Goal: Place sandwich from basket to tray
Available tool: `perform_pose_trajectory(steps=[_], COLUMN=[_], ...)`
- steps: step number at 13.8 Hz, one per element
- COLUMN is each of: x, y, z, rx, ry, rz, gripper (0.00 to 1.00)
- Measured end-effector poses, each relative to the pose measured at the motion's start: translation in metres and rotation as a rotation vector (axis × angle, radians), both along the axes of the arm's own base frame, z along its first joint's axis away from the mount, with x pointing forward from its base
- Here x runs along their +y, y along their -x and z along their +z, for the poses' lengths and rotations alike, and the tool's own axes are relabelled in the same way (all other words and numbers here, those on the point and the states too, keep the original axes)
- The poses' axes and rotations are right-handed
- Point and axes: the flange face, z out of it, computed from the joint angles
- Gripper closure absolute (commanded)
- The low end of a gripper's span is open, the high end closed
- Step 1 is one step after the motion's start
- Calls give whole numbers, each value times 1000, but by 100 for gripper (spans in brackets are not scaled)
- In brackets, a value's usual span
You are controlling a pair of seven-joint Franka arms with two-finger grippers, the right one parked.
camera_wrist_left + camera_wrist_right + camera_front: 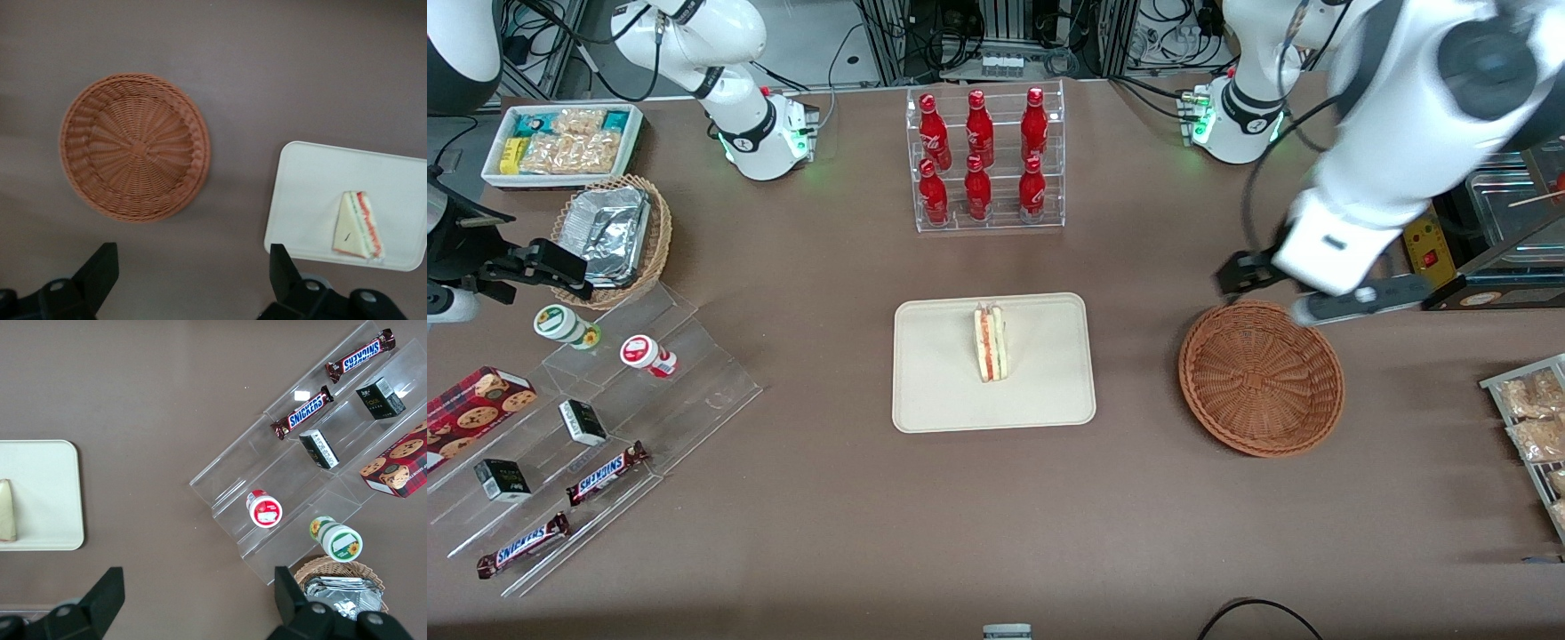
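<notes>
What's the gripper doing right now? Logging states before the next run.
Gripper: open, holding nothing, above the table beside the basket; sandwich lies on the tray.

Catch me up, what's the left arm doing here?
It's on the sandwich move, basket to tray, and that looks done. The sandwich sits on the tray at mid-table, on its edge. The basket is empty. The gripper is open, holds nothing, and hangs high above the table near the basket rim, on the side farther from the front camera, clear of both.
</notes>
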Motion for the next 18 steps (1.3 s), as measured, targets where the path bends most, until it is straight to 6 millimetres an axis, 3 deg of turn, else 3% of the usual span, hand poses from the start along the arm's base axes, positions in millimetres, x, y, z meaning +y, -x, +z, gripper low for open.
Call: perform_pose_trajectory(steps=[4,9,11,15,18], x=[78,144,156,153,155], y=[14,19,20,17,16], z=[13,19,22,40,43], rx=[21,15,8,-30,-36], ry=[1,5,6,3,0], rz=[-69,-129,-126,-130,-128], gripper=[0,0,0,0,0])
